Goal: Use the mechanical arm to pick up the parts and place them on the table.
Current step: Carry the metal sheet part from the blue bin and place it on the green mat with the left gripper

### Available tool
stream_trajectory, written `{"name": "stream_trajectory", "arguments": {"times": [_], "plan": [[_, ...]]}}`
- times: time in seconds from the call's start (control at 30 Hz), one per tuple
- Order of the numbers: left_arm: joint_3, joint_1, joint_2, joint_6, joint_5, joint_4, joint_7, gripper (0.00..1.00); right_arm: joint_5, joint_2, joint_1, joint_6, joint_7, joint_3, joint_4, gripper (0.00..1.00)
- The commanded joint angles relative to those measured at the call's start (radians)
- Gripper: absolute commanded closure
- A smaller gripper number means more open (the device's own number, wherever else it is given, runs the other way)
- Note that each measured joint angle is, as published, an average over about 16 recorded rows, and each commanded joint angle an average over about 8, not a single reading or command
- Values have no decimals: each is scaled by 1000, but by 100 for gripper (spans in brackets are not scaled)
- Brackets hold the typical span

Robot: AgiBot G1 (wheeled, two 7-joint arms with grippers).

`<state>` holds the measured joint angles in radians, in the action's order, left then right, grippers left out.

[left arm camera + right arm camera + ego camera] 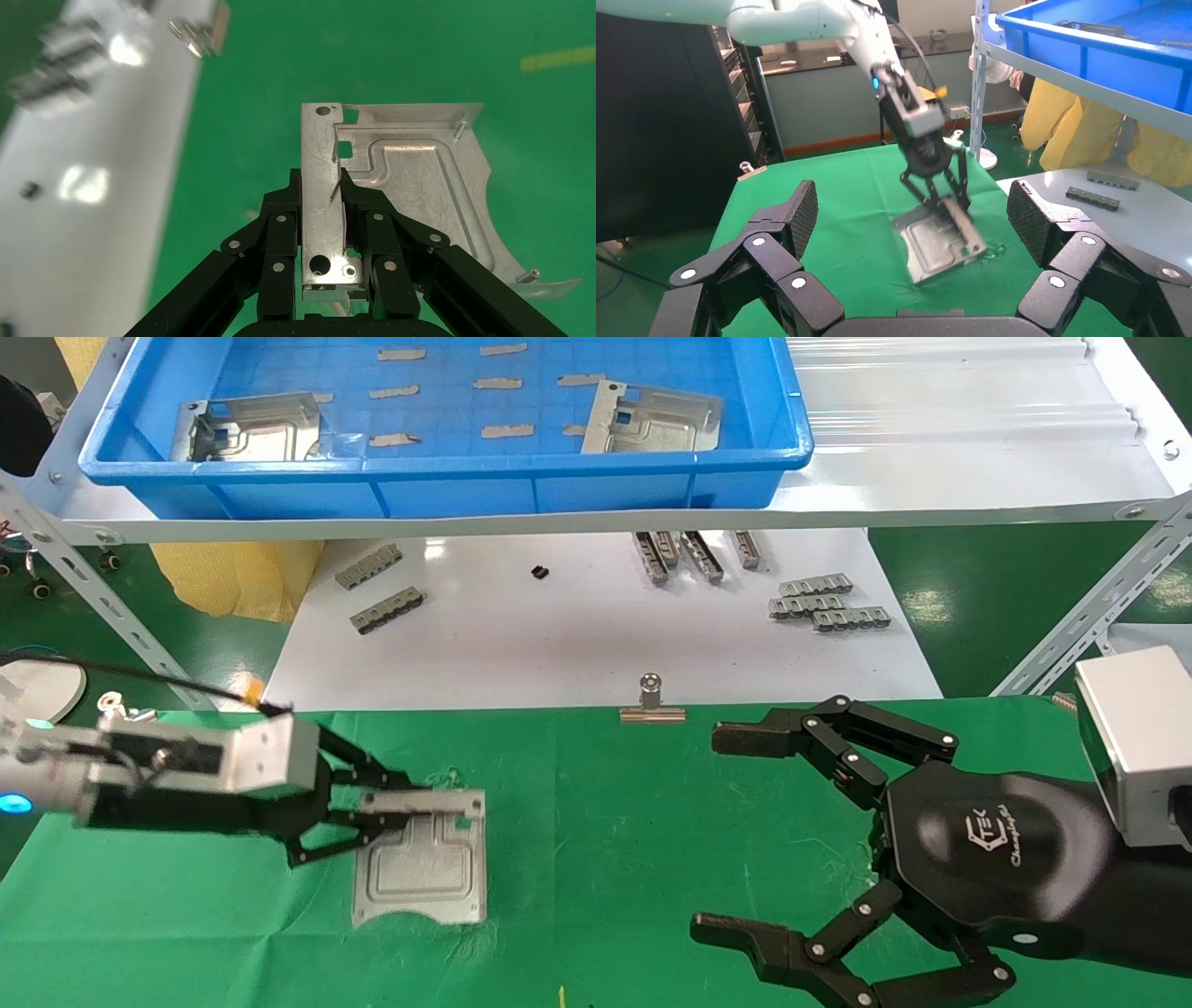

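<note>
Centrally, the left claw (372,812) clamps the bent edge flange of one silver stamped part (424,864), which is held above the green table (605,822). The left wrist view shows black fingers (277,239) pressed against both faces of the upright flange, with the plate's embossed channel and square cutouts extending away from the claw. From the right wrist view, the plate (937,242) appears tilted, its far edge clear of the cloth while the flange side is held by the left claw (944,193); the white arm (807,21) with its blue light descends to it from above.

The right claw (736,836) hovers over the right part of the table with its fingers spread wide and nothing between them; in its own view the two ribbed pads (800,214) stand well apart on either side of the held plate farther off.

On the raised shelf behind, a blue tray (447,467) contains two further stamped parts, one at its left (247,430) and one toward its right (652,421), among small grey strips. Below the shelf a white board (577,645) carries groups of grey notched strips (829,603). A silver binder clip (652,702) sits at the table's far edge, where cloth meets board.
</note>
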<state>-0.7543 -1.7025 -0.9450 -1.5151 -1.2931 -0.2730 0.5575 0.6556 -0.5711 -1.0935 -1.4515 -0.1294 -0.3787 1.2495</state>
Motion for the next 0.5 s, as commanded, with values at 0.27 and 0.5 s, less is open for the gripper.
{"name": "stream_trajectory", "arguments": {"times": [0.27, 0.5], "plan": [[-30, 8, -44, 52, -50, 98, 124, 0, 0, 0, 0, 0, 0, 0, 0, 0], [-19, -2, -56, -9, -30, 154, 144, 0, 0, 0, 0, 0, 0, 0, 0, 0]]}}
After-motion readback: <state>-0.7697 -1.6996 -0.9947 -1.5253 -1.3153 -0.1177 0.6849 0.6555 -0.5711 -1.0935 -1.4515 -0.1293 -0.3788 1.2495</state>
